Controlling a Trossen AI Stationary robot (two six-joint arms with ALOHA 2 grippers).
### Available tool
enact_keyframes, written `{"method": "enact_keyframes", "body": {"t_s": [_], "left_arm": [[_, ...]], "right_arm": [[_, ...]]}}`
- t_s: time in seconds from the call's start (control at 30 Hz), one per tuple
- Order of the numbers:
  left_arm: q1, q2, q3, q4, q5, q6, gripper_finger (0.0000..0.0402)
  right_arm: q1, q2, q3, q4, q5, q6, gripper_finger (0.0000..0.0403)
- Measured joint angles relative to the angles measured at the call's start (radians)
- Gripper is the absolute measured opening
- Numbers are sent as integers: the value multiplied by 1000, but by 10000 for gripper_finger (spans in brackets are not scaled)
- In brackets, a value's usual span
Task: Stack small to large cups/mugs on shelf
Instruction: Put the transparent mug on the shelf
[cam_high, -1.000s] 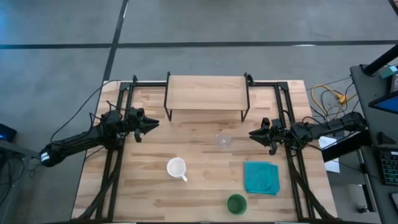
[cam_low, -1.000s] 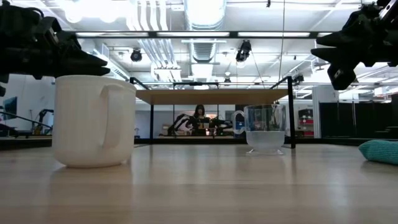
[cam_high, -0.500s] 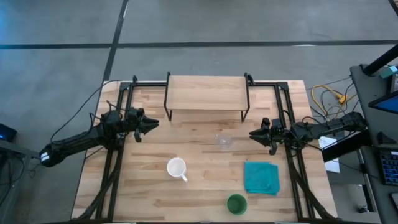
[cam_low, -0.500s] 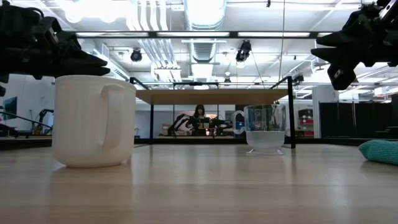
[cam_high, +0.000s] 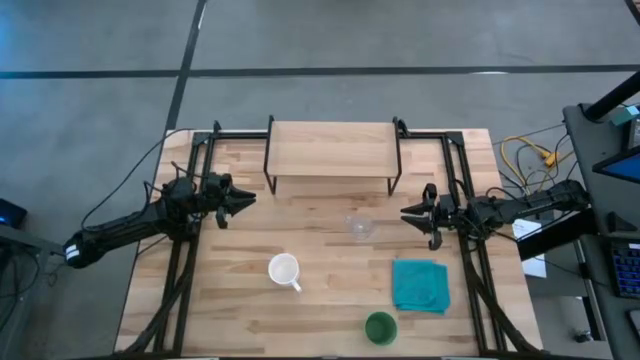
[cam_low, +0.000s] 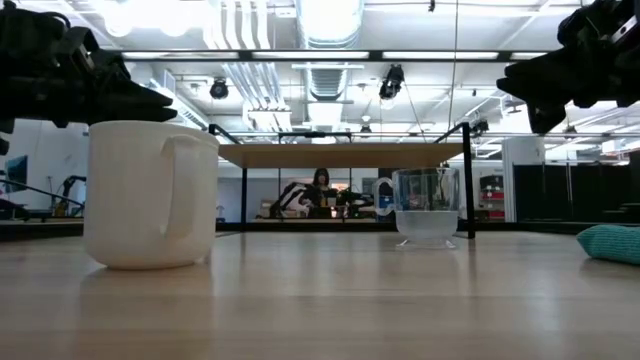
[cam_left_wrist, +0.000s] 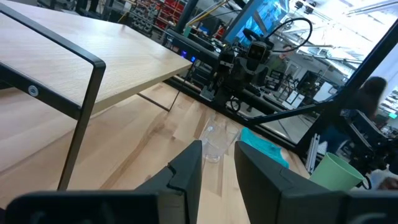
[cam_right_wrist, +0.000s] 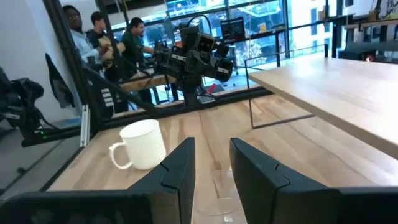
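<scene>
Light-wood shelf (cam_high: 333, 146) on black legs at the table's far edge, nothing on its board. From above: clear glass cup (cam_high: 360, 227) just in front of the shelf, white mug (cam_high: 284, 269) nearer and to the left with handle turned toward the near right, green cup (cam_high: 380, 327) at the near edge, teal folded cloth (cam_high: 420, 284) between the green cup and the right arm. Left gripper (cam_high: 246, 199) above the table's left side, fingers slightly apart, holding nothing. Right gripper (cam_high: 408, 213) over the right side, pointing toward the glass cup, fingers slightly apart and empty.

At table height: white mug (cam_low: 150, 194) large on the left, glass cup (cam_low: 427, 207) farther back before a shelf leg, a corner of cloth (cam_low: 610, 243) at the right edge, both grippers up off the wood.

Past the left wrist: narrow gap between the fingers (cam_left_wrist: 189, 168), glass cup (cam_left_wrist: 216, 139) ahead, green cup (cam_left_wrist: 334, 172) off to one side, shelf board (cam_left_wrist: 81, 59) close by.

Past the right wrist: fingers (cam_right_wrist: 179, 164) parted a little, white mug (cam_right_wrist: 142, 144) ahead, glass cup rim (cam_right_wrist: 221, 205) low between the fingers, people beyond the table.
</scene>
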Motion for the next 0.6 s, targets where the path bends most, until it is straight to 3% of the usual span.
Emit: {"method": "enact_keyframes", "body": {"t_s": [0.23,0.6], "left_arm": [[1,0,0,0,0,0,81],[0,0,0,0,0,0,81]], "right_arm": [[0,0,0,3,0,203,96],[0,0,0,3,-1,224,96]]}}
